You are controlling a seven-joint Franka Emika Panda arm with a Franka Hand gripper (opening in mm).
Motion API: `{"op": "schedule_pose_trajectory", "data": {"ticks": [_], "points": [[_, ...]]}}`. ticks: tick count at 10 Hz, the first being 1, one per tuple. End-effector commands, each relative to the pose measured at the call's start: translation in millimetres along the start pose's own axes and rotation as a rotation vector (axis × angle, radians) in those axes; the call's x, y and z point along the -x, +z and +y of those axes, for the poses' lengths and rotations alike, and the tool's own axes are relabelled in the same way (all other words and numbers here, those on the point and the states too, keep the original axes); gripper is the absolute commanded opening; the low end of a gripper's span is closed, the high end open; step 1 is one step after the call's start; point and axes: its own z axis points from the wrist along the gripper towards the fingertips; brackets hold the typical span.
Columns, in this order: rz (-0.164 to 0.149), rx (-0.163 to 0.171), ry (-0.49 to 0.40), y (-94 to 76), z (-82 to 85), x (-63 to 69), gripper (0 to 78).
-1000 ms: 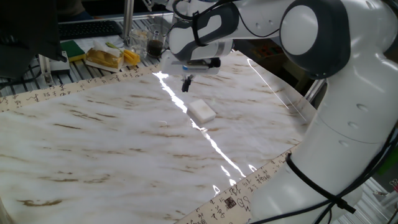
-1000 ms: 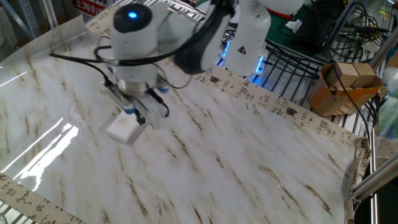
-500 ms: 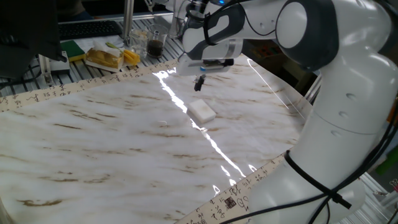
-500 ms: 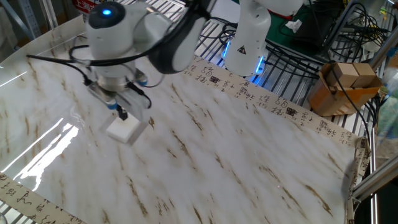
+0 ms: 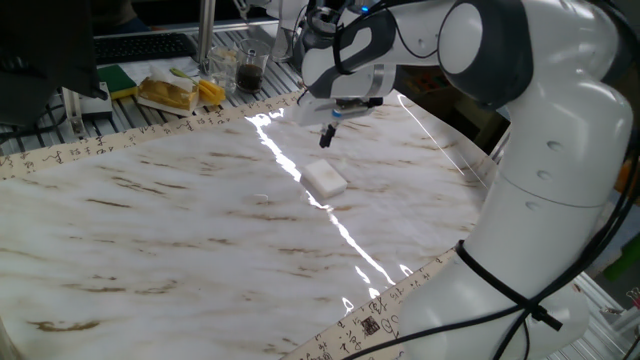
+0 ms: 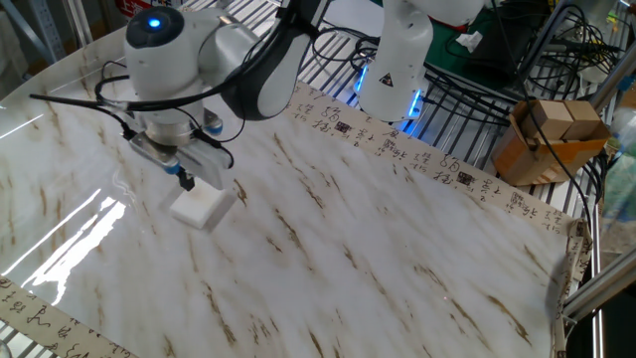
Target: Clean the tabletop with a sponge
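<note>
Sponge (image 5: 324,179) (image 6: 201,207): laid flat on the table (image 5: 180,230) (image 6: 397,259), centre of frame in one fixed view. Hand (image 5: 327,136) (image 6: 186,180): positioned just above it, nothing grasped; fingers fully shut.
</note>
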Motion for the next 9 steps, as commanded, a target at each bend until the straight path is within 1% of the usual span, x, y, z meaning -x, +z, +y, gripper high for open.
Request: {"op": "schedule_pose_trajectory", "data": {"ticks": [1, 3, 6, 7, 9], "points": [[-0.004, 0.000, -0.025, 3.4, -0.9, -10.8, 0.0], [-0.002, -0.002, -0.024, 3.8, -0.8, -11.9, 0.0], [-0.002, -0.003, -0.050, 8.3, -0.7, -24.0, 0.0], [0.003, -0.003, -0.065, 10.2, -0.1, -23.6, 0.0], [0.000, -0.003, -0.064, 17.3, 1.2, -23.6, 0.0]]}}
